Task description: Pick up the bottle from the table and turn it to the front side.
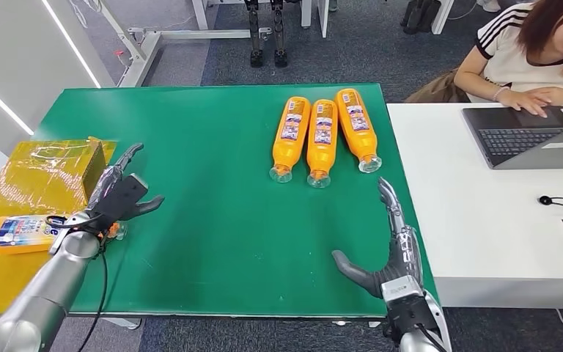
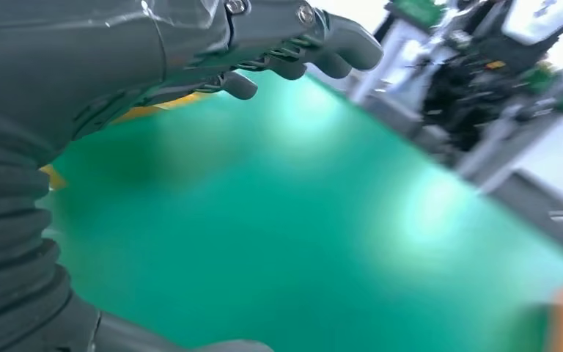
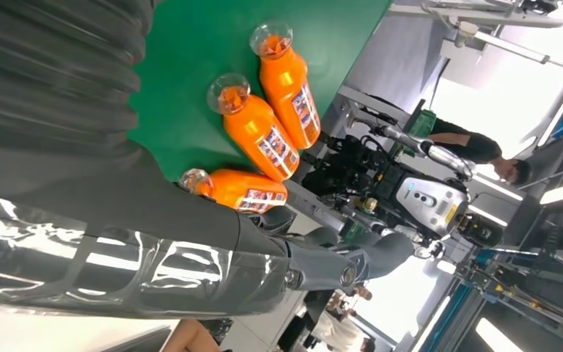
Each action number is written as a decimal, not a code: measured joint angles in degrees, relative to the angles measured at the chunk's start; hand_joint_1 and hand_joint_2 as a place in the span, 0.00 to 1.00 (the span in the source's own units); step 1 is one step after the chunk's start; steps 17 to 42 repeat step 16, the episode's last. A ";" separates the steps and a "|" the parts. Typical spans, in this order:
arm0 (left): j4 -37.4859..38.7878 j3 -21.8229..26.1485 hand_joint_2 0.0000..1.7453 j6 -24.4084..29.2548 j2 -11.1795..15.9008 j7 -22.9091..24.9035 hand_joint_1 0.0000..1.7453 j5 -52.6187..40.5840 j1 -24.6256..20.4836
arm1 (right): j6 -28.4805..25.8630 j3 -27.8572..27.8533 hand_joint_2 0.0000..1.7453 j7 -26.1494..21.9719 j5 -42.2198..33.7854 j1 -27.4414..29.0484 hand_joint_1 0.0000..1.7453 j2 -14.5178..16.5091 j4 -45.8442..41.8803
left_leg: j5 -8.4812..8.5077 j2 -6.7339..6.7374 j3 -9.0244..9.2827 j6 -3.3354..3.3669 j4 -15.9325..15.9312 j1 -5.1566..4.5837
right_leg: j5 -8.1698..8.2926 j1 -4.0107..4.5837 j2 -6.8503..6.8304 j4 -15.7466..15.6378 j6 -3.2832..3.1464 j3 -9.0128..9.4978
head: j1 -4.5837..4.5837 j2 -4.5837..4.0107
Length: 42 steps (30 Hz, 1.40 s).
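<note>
A robotics lab set in an office: a person (image 1: 535,44) works at a laptop (image 1: 529,135) on the white desk (image 1: 476,220) right of the green table (image 1: 212,220), another robot (image 3: 410,192) standing far off

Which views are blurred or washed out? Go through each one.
Head view: sharp and evenly lit, labels on the three bottles visible. Left wrist view: smeared except for the hand, pale glare patches on the green table, background out of focus. Right wrist view: bottles crisp, bright windows blown out, reflections on the silver arm cover.
</note>
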 joint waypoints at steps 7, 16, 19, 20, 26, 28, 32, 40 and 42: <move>-10.76 -0.51 1.00 -1.59 -3.08 0.72 0.00 6.27 0.06 | 1.22 -0.23 1.00 -0.98 -1.22 -2.97 0.00 0.00 2.98 | 0.00 0.03 -0.03 0.01 0.04 0.01 | 0.02 0.00 0.05 0.00 0.00 -0.09 | -0.01 0.00; -18.98 -5.99 1.00 -0.97 -9.51 2.87 0.00 8.77 -3.84 | 0.12 -0.72 1.00 -2.94 -2.00 -4.89 0.00 0.10 4.48 | -0.01 -0.02 -0.13 0.07 0.08 -0.01 | 0.02 -0.01 -0.01 0.01 0.02 -0.07 | 0.01 0.00; -18.98 -5.99 1.00 -0.97 -9.51 2.87 0.00 8.77 -3.84 | 0.12 -0.72 1.00 -2.94 -2.00 -4.89 0.00 0.10 4.48 | -0.01 -0.02 -0.13 0.07 0.08 -0.01 | 0.02 -0.01 -0.01 0.01 0.02 -0.07 | 0.01 0.00; -18.98 -5.99 1.00 -0.97 -9.51 2.87 0.00 8.77 -3.84 | 0.12 -0.72 1.00 -2.94 -2.00 -4.89 0.00 0.10 4.48 | -0.01 -0.02 -0.13 0.07 0.08 -0.01 | 0.02 -0.01 -0.01 0.01 0.02 -0.07 | 0.01 0.00; -18.98 -5.99 1.00 -0.97 -9.51 2.87 0.00 8.77 -3.84 | 0.12 -0.72 1.00 -2.94 -2.00 -4.89 0.00 0.10 4.48 | -0.01 -0.02 -0.13 0.07 0.08 -0.01 | 0.02 -0.01 -0.01 0.01 0.02 -0.07 | 0.01 0.00; -18.98 -5.99 1.00 -0.97 -9.51 2.87 0.00 8.77 -3.84 | 0.12 -0.72 1.00 -2.94 -2.00 -4.89 0.00 0.10 4.48 | -0.01 -0.02 -0.13 0.07 0.08 -0.01 | 0.02 -0.01 -0.01 0.01 0.02 -0.07 | 0.01 0.00; -18.98 -5.99 1.00 -0.97 -9.51 2.87 0.00 8.77 -3.84 | 0.12 -0.72 1.00 -2.94 -2.00 -4.89 0.00 0.10 4.48 | -0.01 -0.02 -0.13 0.07 0.08 -0.01 | 0.02 -0.01 -0.01 0.01 0.02 -0.07 | 0.01 0.00; -18.98 -5.99 1.00 -0.97 -9.51 2.87 0.00 8.77 -3.84 | 0.12 -0.72 1.00 -2.94 -2.00 -4.89 0.00 0.10 4.48 | -0.01 -0.02 -0.13 0.07 0.08 -0.01 | 0.02 -0.01 -0.01 0.01 0.02 -0.07 | 0.01 0.00; -18.98 -5.99 1.00 -0.97 -9.51 2.87 0.00 8.77 -3.84 | 0.12 -0.72 1.00 -2.94 -2.00 -4.89 0.00 0.10 4.48 | -0.01 -0.02 -0.13 0.07 0.08 -0.01 | 0.02 -0.01 -0.01 0.01 0.02 -0.07 | 0.01 0.00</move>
